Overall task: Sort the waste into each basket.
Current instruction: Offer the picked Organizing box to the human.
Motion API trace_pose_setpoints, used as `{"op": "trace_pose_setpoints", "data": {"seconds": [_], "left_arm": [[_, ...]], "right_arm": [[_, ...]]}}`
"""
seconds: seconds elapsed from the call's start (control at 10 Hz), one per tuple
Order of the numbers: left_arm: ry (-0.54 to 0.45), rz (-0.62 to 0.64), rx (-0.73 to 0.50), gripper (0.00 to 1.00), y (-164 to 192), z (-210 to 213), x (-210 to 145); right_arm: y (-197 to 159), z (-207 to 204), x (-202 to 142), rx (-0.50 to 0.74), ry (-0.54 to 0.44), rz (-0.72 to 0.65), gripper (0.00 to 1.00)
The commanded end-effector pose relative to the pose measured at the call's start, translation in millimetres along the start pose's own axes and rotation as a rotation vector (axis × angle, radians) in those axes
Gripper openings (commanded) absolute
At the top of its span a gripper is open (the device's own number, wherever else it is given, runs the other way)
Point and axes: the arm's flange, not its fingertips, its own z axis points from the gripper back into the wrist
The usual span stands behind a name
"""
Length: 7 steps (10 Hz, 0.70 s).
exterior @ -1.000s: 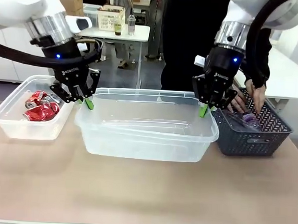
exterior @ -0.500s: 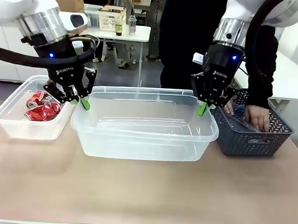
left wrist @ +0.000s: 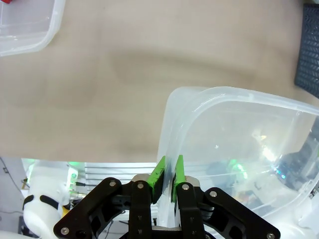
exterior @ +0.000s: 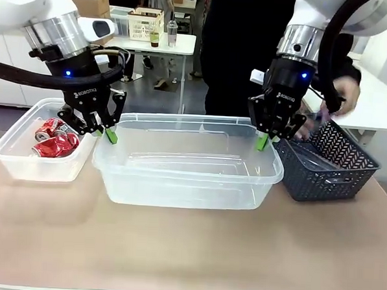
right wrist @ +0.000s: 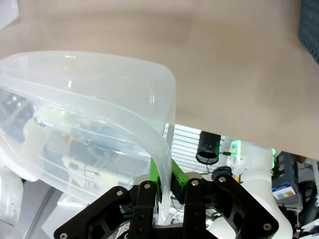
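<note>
The left gripper (exterior: 109,135) and right gripper (exterior: 264,141) still pinch the clear basket (exterior: 185,183) by its rims while the person's hand (exterior: 347,93) has left the grey basket (exterior: 328,178), so sorting can probably proceed.

Glossy clear plastic tub (exterior: 185,177), matt tabletop (exterior: 188,249)

Left end effector (exterior: 110,135) and right end effector (exterior: 264,142) point downward (each pinching the basket (exterior: 185,183)).

A dark grey lattice basket (exterior: 335,167) sits at the right end of the tan table (exterior: 188,249). A person in black (exterior: 237,50) stands behind. Farther back, a white table (exterior: 179,43) holds a crate (exterior: 145,23) and bottle (exterior: 171,32).
</note>
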Motion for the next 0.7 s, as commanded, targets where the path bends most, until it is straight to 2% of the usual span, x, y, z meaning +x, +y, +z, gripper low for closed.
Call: {"op": "trace_pose_setpoints", "data": {"seconds": [0.0,0.6], "left_arm": [[-0.015,0.044,-0.015,0.01,4.6,3.0,1.7],[-0.015,0.044,-0.015,0.01,4.6,3.0,1.7]], "right_arm": [[-1.1,3.2,-1.4,0.008,0.005,0.010,0.00],[-1.1,3.2,-1.4,0.008,0.005,0.010,0.00]]}}
